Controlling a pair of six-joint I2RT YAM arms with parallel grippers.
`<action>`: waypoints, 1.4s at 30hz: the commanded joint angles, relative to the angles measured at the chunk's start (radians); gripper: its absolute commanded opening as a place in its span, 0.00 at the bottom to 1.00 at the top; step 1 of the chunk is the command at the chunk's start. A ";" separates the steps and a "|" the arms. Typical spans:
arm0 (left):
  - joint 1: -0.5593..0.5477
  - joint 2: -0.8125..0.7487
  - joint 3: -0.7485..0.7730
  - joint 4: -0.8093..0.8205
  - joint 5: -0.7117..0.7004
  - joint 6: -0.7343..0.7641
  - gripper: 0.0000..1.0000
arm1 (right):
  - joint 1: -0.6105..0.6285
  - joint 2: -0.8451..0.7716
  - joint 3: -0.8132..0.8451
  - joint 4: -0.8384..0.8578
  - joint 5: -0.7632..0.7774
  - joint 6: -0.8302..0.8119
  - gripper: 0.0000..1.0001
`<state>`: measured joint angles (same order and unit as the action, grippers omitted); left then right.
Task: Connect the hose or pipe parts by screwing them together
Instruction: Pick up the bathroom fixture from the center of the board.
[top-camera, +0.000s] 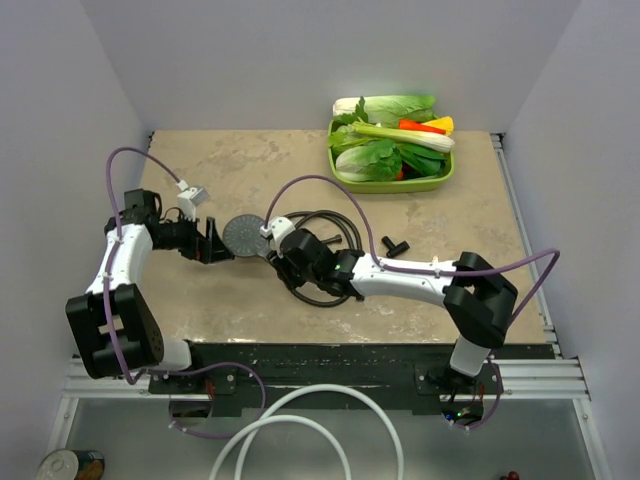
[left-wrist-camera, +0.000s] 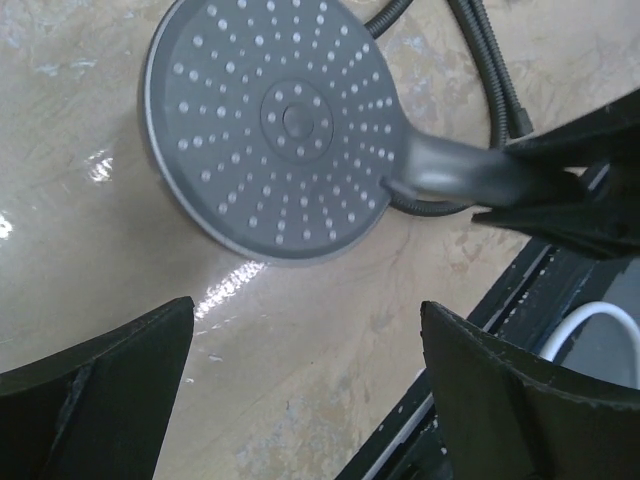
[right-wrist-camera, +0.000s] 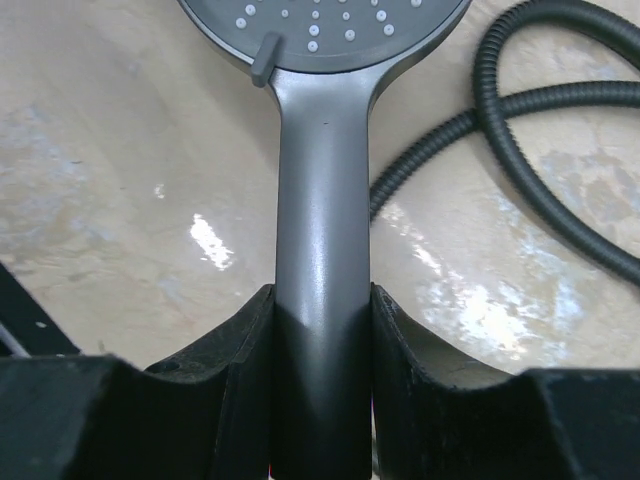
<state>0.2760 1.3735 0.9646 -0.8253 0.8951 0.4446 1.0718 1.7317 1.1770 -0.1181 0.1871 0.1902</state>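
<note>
The dark grey shower head (top-camera: 243, 235) is held face up above the table, its dotted round disc (left-wrist-camera: 280, 130) toward the left. My right gripper (right-wrist-camera: 322, 300) is shut on its handle (right-wrist-camera: 322, 180), with both fingers pressed against the sides. My left gripper (left-wrist-camera: 305, 320) hangs open just left of the disc, nothing between its fingers (left-wrist-camera: 110, 370). The thin black hose (top-camera: 322, 296) lies coiled under and behind the right gripper (top-camera: 283, 250), and its loops (right-wrist-camera: 540, 100) run beside the handle. A small black T-shaped fitting (top-camera: 396, 244) lies alone to the right.
A green tray (top-camera: 440, 180) of vegetables stands at the back right corner. A thick white hose (top-camera: 300, 425) loops on the floor below the table's near edge, and a can (top-camera: 70, 465) sits at the bottom left. Purple cables arch over both arms.
</note>
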 joint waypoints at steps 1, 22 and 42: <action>0.020 0.054 0.020 0.003 0.093 -0.049 0.99 | 0.048 -0.004 -0.004 0.165 0.084 0.080 0.00; 0.150 0.265 -0.004 0.117 0.356 -0.095 0.95 | 0.137 0.190 0.197 0.330 0.106 0.218 0.00; 0.232 0.737 0.100 -0.488 0.646 0.715 0.03 | 0.142 0.212 0.214 0.244 0.081 0.232 0.37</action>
<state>0.5144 1.9526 0.9543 -0.8780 1.4269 0.4969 1.2228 2.0052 1.3403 0.0612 0.2680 0.4137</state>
